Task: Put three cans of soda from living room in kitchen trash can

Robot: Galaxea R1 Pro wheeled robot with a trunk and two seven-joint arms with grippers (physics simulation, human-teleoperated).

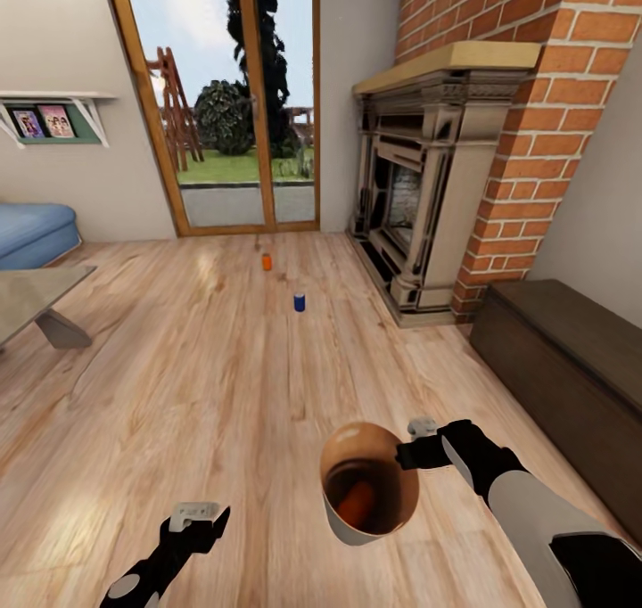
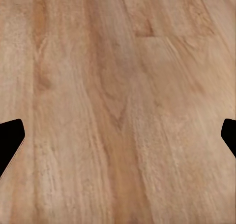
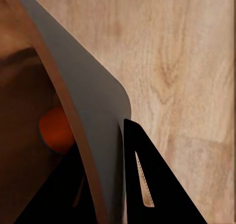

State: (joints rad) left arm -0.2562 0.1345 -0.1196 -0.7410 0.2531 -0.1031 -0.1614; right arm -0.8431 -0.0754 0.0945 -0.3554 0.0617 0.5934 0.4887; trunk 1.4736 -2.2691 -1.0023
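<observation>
The right gripper (image 1: 412, 452) is clamped on the rim of the tash can (image 1: 352, 523), one finger inside the brown wall and one outside, and carries it low over the living room floor (image 1: 178, 394). One orange can of soda (image 1: 358, 501) lies inside it; the right wrist view shows it as an orange blob (image 3: 55, 130) against the dark inner wall. The other orange can (image 1: 266, 261) and the blue can (image 1: 300, 302) stand upright on the floor further ahead, near the fireplace (image 1: 419, 189) and well apart from each other.

The left gripper (image 1: 198, 517) hangs released over bare boards, fingers spread wide.

The cans look light, stiff and smooth (likely slick and quick to topple or roll if nudged), so each is best taken across its middle with the fingers square to the side. The bin looks thin-walled and light; held by one point of its rim it may swing, and the can inside will shift if it tilts
</observation>
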